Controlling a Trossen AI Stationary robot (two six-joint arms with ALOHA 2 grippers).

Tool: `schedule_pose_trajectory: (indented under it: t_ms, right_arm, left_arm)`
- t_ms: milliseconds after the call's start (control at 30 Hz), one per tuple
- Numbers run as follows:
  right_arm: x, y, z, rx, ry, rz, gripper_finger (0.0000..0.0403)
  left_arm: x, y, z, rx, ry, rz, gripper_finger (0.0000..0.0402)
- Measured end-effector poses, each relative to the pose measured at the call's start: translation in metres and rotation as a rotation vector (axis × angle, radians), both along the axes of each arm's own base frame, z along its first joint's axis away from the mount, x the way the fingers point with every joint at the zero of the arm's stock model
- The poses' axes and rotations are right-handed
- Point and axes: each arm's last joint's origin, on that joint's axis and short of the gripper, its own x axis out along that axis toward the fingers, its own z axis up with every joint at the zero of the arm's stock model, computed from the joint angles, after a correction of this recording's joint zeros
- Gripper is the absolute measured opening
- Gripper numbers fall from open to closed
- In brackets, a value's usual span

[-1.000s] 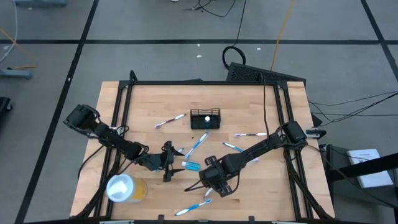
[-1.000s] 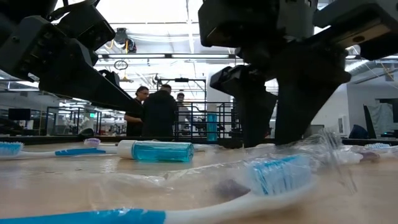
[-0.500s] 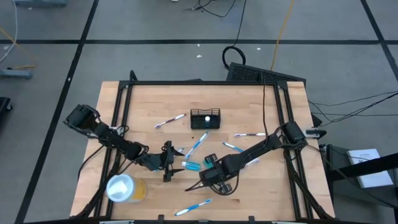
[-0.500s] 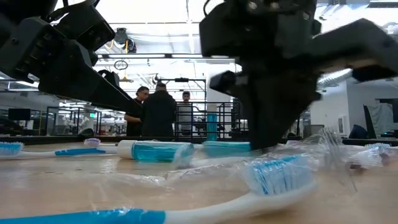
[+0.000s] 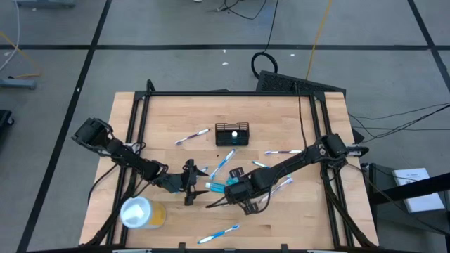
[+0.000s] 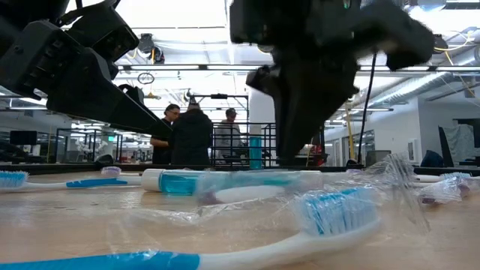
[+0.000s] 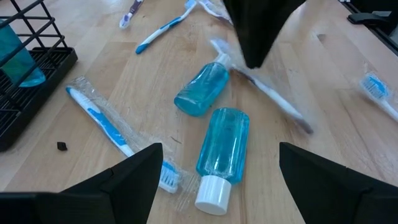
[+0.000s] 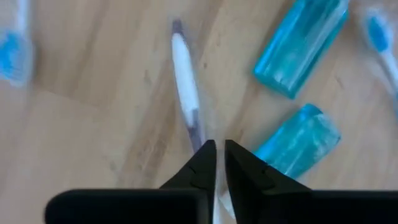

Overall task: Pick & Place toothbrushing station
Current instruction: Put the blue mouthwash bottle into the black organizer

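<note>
My right fingers (image 8: 215, 155) have just closed on what looks like a wrapped toothbrush (image 8: 185, 81), lifting it; left fingers (image 7: 214, 168) stay open. The station (image 5: 232, 133) waits mid-counter (image 5: 309, 225), so delivery comes next.

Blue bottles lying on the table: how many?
2. The white-capped bottle lies just ahead of the left pincer; the second bottle lies angled beside it, farther out. A teal item standing in the wire-mesh holder may be a third.
</note>
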Motion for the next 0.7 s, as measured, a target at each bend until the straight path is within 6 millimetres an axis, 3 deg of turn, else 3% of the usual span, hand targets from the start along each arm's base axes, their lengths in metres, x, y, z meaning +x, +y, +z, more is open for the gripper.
schedule_pose_trajectory:
  t_ms: [267, 400, 533, 700]
  right_arm:
    - [-0.006, -0.02, 0.003, -0.023, 0.098, -0.154, 0.01]
    - [-0.01, -0.027, 0.002, -0.035, 0.164, -0.218, 0.014]
    - [-0.014, -0.024, 0.007, -0.033, 0.16, -0.212, 0.0169]
    - [-0.02, -0.022, 0.02, -0.012, 0.124, -0.215, 0.0176]
  left_arm:
    - [0.001, -0.001, 0.002, -0.005, -0.019, -0.005, 0.0326]
    - [0.014, -0.004, 0.013, 0.036, -0.023, -0.047, 0.0326]
    - [0.034, 0.0, 0.027, 0.135, 0.106, -0.041, 0.0326]
    - [0.046, 0.01, 0.037, 0.198, 0.231, -0.069, 0.0326]
